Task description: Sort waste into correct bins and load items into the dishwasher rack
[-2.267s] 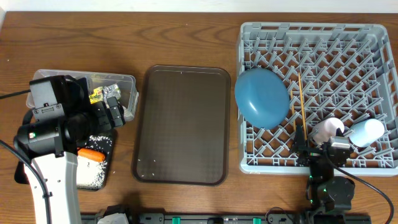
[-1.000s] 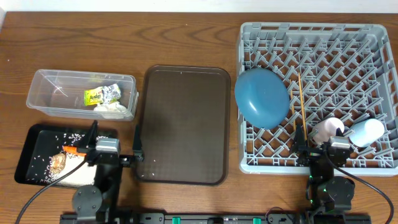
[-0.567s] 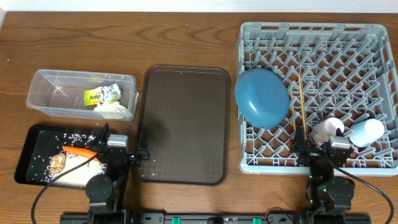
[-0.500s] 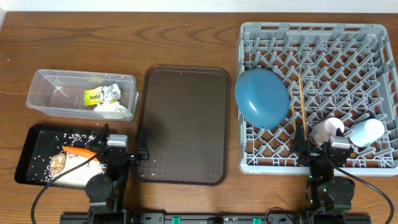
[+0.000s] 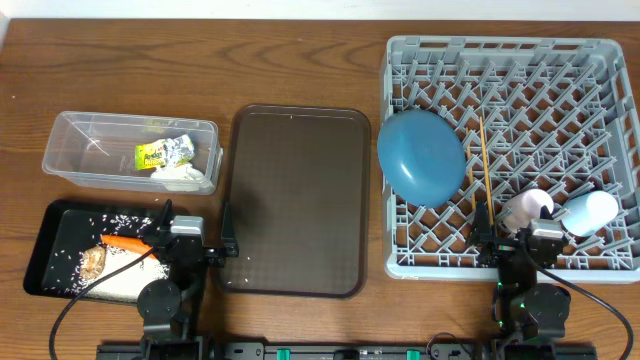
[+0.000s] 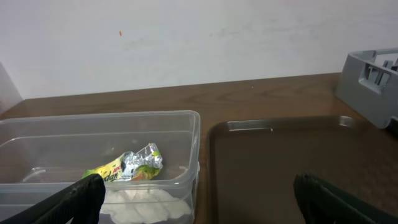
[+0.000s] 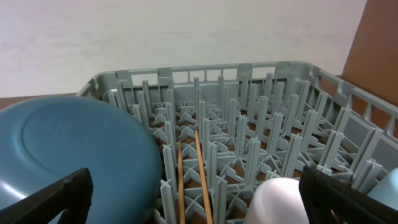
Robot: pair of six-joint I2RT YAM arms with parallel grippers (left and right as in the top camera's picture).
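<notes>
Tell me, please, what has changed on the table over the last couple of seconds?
The left arm drew back from over the clear tub and black tray toward its base, then shifted slightly right; the left gripper now rests open and empty at the tray's right end. Wrapper and tissue in the tub, the plate, chopsticks, pink cup and light-blue cup in the rack, and the open right gripper are unchanged.

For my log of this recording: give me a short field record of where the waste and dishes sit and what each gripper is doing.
clear tub: snack wrapper, white tissue
black tray: carrot, rice grains, brown lump
dishwasher rack: blue plate, chopsticks, pink cup, light-blue cup
serving tray: between the bins and the rack
left gripper: open, holding nothing
right gripper: open, holding nothing
</notes>
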